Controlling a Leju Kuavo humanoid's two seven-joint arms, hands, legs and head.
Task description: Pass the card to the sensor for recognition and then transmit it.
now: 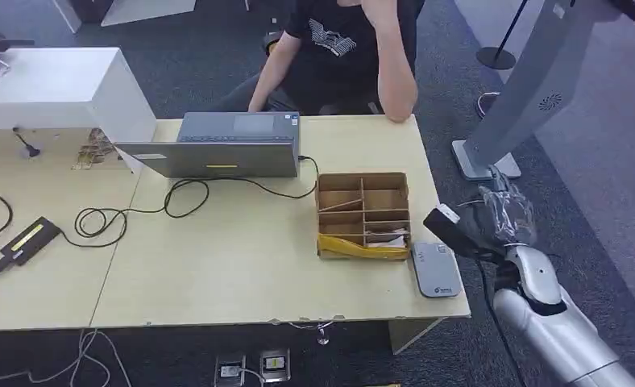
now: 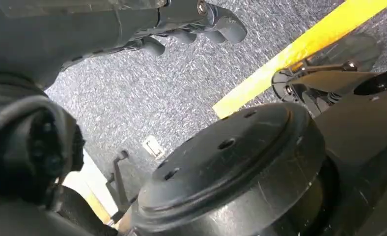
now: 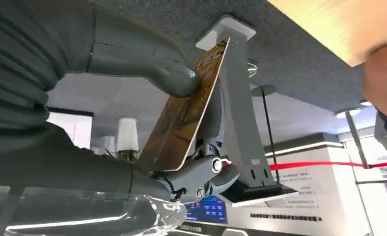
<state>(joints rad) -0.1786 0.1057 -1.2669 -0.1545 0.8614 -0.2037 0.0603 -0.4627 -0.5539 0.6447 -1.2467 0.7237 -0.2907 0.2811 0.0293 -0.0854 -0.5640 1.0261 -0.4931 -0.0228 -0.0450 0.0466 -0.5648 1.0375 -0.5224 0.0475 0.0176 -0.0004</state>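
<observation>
- Right hand (image 3: 132, 98): thumb (image 3: 147, 61) pressing on one face of the card (image 3: 184, 113), darker fingers (image 3: 201, 172) bracing the lower edge from behind — the card is being pinched, tilted on edge.
- Card: brown and patterned, sitting off the table's right end in the right hand (image 1: 491, 222) (in the head view the hand is wrapped in clear film and the card itself cannot be made out).
- Sensor (image 1: 436, 270): a flat grey pad lying on the table (image 1: 242, 274) near its right front corner, just beside the cardboard box (image 1: 363, 214), close to the right hand but apart from it.
- Left hand (image 2: 201, 22): hanging over grey carpet, fingers curling inward with nothing in them.
- Surroundings: an open laptop (image 1: 222, 145) with a person (image 1: 338, 52) sitting behind it — a grey stand (image 1: 532, 89) rising beyond the table's right end.
</observation>
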